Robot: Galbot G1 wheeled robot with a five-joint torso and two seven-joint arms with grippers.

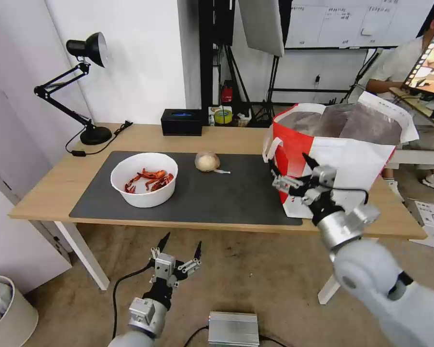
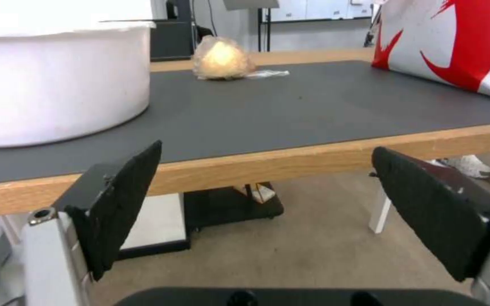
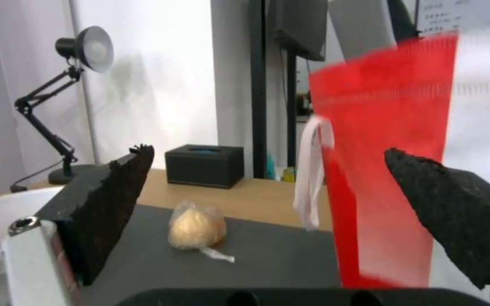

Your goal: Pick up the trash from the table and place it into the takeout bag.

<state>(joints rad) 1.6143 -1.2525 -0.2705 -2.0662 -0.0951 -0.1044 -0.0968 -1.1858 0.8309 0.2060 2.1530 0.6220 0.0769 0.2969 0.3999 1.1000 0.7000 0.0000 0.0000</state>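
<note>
On the table, a white bowl of red crayfish shells sits at the left of the dark grey mat. A tan wrapped ball lies on the mat's far middle. The red-and-white takeout bag stands open at the right end. My right gripper hovers open and empty beside the bag's left front corner; its wrist view shows the ball and the bag ahead. In front of the table's front edge hangs my left gripper, open and empty, facing the bowl and the ball.
A black box stands at the table's back edge, with a black desk lamp at the back left and a tape roll behind the table. On the floor are a silver box and a white bin.
</note>
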